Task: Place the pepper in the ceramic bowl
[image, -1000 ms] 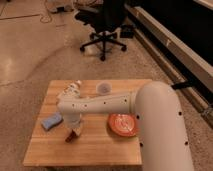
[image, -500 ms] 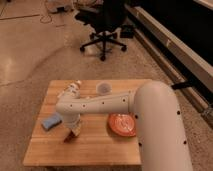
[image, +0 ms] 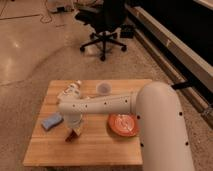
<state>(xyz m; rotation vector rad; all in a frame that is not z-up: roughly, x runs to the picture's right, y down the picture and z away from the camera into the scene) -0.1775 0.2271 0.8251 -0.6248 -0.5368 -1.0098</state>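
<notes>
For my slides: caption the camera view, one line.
End effector low by the pepper on the table, between sponge and orange dish.

One wooden table (image: 100, 150) carries five loose things. There is one blue sponge (image: 51, 120) near the left edge, one pale bottle (image: 71, 91) lying toward the far left corner, one small pale cup (image: 103, 88) at the far edge, one orange-red dish (image: 123, 124) toward the right edge, and one pepper (image: 71, 136), small and dark red, left of the middle toward the near edge. One white arm (image: 100, 105) reaches across the table and ends in one gripper (image: 75, 129) right at the pepper, just beside the sponge. One black office chair (image: 106, 22) stands beyond the far edge.
</notes>
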